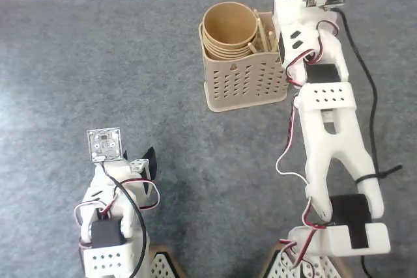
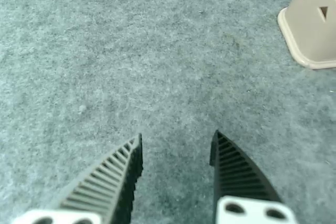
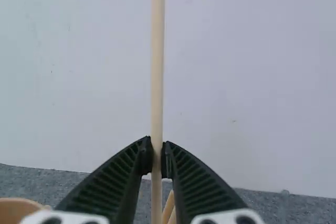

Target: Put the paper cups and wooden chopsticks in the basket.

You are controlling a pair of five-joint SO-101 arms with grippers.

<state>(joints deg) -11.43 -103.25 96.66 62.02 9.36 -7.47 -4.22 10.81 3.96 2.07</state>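
The right arm stretches to the bench's far edge beside the basket (image 1: 244,83). The right pincer (image 3: 156,153) is clamped on an upright wooden chopstick (image 3: 157,66), whose lower end is cut off. The left pincer (image 2: 176,142) hangs apart near the near edge. Stacked paper cups (image 1: 228,27) sit in the basket.

A pale, smooth, matt wooden chopstick (image 3: 157,66) is pinched between the ribbed black plastic fingers of the right pincer (image 3: 157,149), beside tan paper cups (image 1: 228,25) in a perforated beige plastic basket (image 1: 246,86) on rough grey cloth (image 1: 98,63).
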